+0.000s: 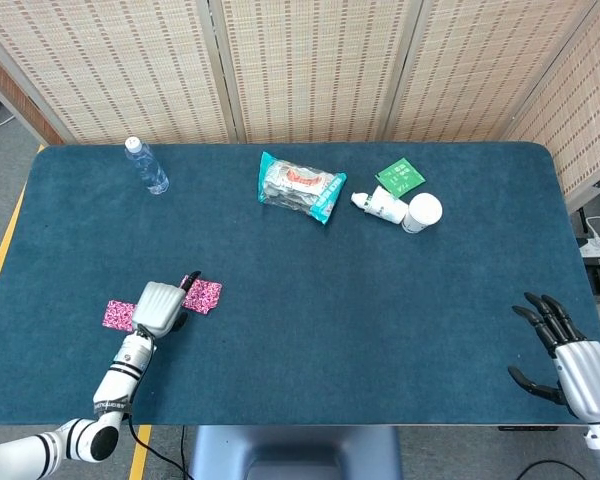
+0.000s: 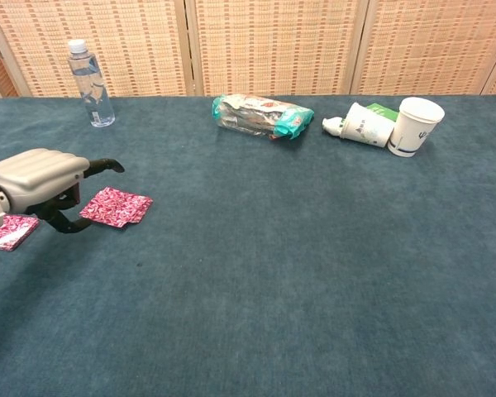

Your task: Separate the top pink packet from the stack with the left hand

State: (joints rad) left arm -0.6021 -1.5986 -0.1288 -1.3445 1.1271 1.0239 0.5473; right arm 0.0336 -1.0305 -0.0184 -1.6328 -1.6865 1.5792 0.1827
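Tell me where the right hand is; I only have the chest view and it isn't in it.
Observer: The right hand sits at the near right edge of the dark blue cloth-covered table, fingers spread, holding nothing.
Operator: Check the pink patterned flat packet cut off at my left edge.
Observer: The head view shows most of it, lying flat, on the opposite side of the left hand from the other pink patterned packet.
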